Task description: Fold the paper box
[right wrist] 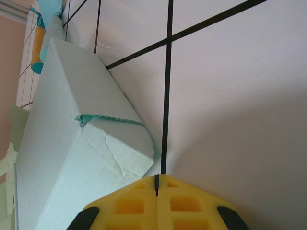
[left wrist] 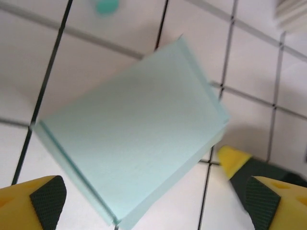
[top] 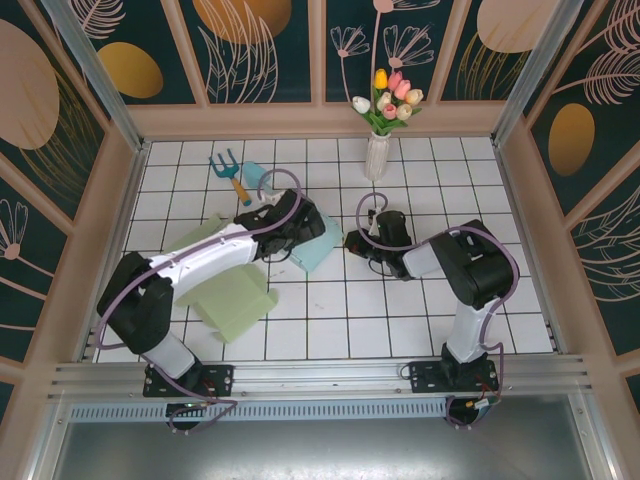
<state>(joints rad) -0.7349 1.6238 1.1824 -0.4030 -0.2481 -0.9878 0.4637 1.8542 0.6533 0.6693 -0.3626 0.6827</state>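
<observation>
The pale mint folded paper box lies mid-way on the white tiled table, the left gripper poised over it with jaws wide apart (apparently gripping nothing), while the right gripper, jaws pressed together, sits just beside its creased end flap, likely to tuck it.

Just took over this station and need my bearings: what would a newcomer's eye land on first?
The pale teal paper box at the centre of the table: the left fingers stand open above it, the right fingers shut beside its creased end. Then the vase of tulips at the back wall, and pale green flat cardboard pieces at the left.
</observation>
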